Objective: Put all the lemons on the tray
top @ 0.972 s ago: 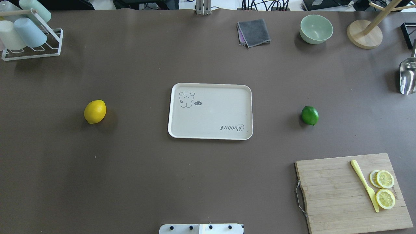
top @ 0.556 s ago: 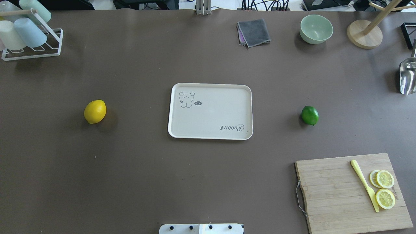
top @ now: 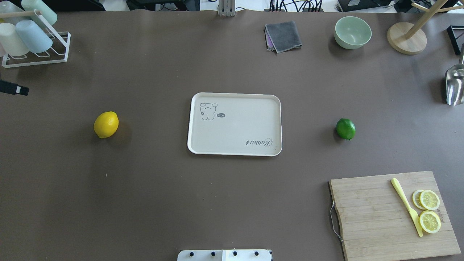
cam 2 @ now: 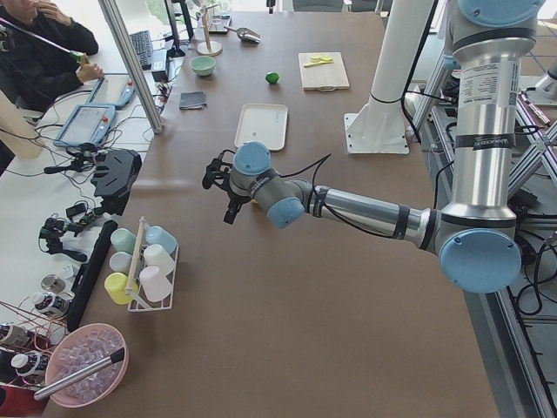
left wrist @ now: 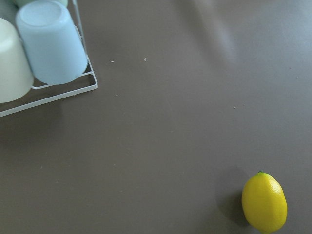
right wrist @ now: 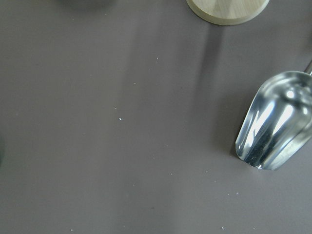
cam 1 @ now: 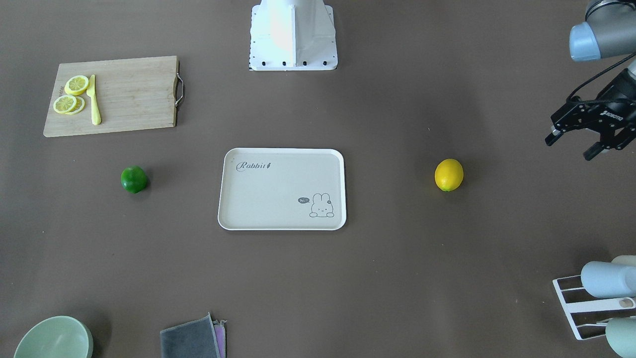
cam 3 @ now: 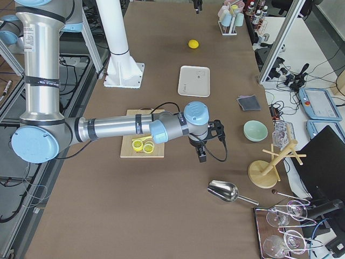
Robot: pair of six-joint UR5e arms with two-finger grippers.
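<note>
The yellow lemon (top: 106,124) lies on the table left of the tray (top: 235,127). It also shows in the front view (cam 1: 448,174) and low in the left wrist view (left wrist: 264,202). The green lemon (top: 345,128) lies right of the tray, which holds nothing. My left gripper (cam 1: 570,147) is open and empty above the table, to the outer left of the yellow lemon and well apart from it. Only one finger (top: 14,88) enters the overhead view. My right gripper (cam 3: 207,143) hovers past the cutting board's far end near a metal scoop; it is open and empty.
A wooden cutting board (top: 380,217) with lemon slices and a yellow knife sits at the near right. A cup rack (top: 32,40) stands far left. A grey cloth (top: 283,36), green bowl (top: 352,32), wooden stand (top: 406,38) and metal scoop (top: 455,85) lie along the far right.
A finger of my left gripper has come into the overhead view at its left edge. The lemons and the tray have not moved.
</note>
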